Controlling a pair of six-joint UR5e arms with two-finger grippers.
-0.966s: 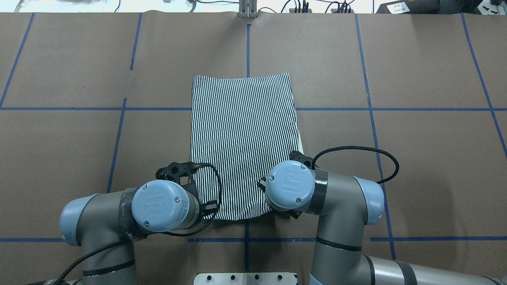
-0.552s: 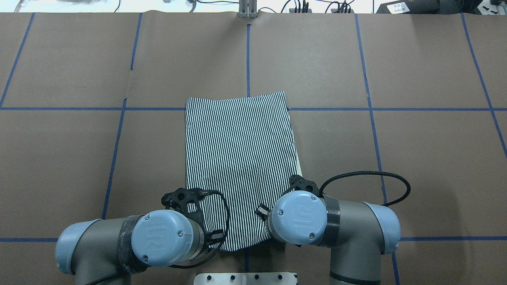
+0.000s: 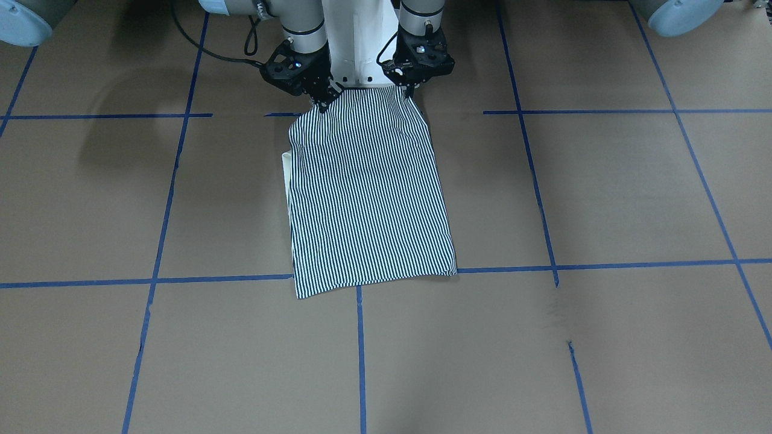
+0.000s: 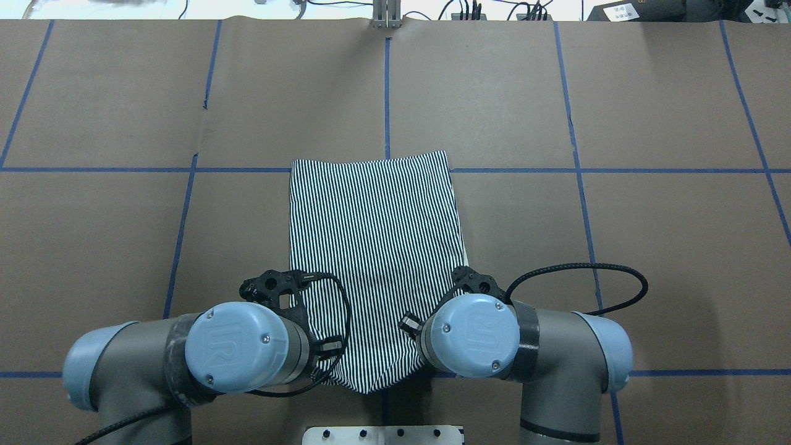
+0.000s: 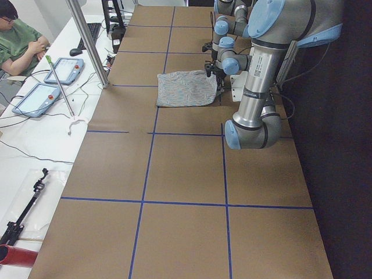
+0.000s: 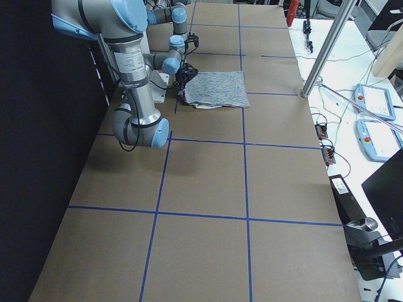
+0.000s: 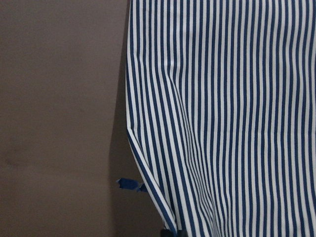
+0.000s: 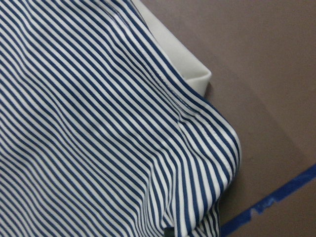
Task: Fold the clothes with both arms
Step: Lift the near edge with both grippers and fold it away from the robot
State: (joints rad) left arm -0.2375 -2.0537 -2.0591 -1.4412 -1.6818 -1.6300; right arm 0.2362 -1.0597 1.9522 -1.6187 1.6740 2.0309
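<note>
Pinching the near corners of the polo shirt with left gripper and right gripper, near edge raised, far end flat on the table; seemingly soft, light, sagging, best held at corners.

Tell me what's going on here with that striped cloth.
The robot is folding a striped shirt on the table. The left claw and the right claw each pinch a corner of its edge nearest the robot, raised a little; the rest lies flat. A cream collar peeks out on the robot's right.
</note>
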